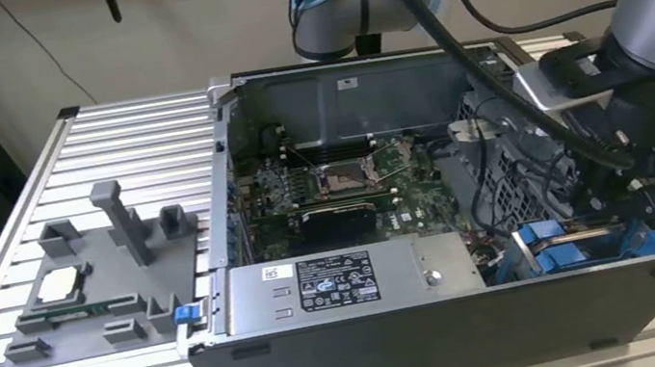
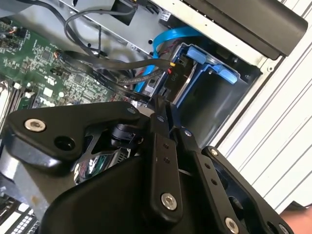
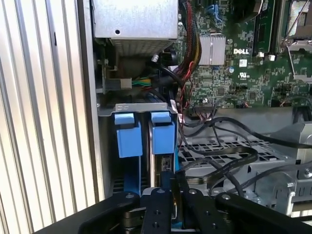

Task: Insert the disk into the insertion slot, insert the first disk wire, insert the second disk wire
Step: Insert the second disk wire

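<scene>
An open desktop computer case (image 1: 452, 321) lies on a ribbed aluminium tabletop (image 1: 101, 149), its green motherboard (image 1: 328, 183) exposed. The arm reaches down into the corner of the case at the exterior view's right, where the drive cage sits. In the first wrist view two blue carriers stand side by side in that cage; the disk (image 3: 163, 146) — its blue frame beside the other blue-ended carrier (image 3: 127, 139) — is seated in the insertion slot (image 3: 141, 108), with black cables (image 3: 219, 161) looping over the perforated metal next to it.

The tool (image 3: 173, 192) hangs right over the end of the disk, its two black fingers (image 3: 157, 204) drawn close together with only a thin gap; whether anything is pinched there cannot be told. In the second wrist view the tool (image 2: 168, 119) points at a black connector (image 2: 170, 73) and a blue flat cable (image 2: 168, 36) by the drive bay.

On the tabletop at the exterior view's left stands a grey fixture (image 1: 95, 277) holding a processor chip (image 1: 61, 284).
</scene>
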`<state>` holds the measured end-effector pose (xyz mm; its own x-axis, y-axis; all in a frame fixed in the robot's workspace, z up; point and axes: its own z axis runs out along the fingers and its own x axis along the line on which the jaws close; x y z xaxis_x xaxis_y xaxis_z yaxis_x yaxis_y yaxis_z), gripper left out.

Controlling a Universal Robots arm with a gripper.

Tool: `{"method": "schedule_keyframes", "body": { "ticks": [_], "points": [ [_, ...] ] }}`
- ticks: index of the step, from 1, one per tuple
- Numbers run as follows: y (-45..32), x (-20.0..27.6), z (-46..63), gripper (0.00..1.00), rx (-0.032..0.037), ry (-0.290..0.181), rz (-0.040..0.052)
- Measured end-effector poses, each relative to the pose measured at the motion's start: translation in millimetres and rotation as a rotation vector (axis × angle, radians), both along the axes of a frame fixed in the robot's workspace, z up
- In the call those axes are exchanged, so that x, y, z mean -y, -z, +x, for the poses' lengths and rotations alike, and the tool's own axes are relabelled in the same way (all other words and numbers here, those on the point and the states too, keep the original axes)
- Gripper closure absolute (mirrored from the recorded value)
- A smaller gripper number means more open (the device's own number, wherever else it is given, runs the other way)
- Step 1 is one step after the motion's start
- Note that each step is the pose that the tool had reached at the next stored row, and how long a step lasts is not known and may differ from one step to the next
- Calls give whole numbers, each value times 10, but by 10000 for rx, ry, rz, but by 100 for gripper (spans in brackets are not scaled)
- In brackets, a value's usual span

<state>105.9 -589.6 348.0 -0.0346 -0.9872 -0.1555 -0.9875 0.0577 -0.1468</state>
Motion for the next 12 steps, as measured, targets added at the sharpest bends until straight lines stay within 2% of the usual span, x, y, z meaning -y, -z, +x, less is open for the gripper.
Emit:
{"method": "schedule_keyframes", "body": {
  "ticks": [5, 12],
  "points": [
    [58, 0, 7, 100, 46, 0, -3],
    [68, 0, 32, 100, 72, 0, 1]
  ]
}}
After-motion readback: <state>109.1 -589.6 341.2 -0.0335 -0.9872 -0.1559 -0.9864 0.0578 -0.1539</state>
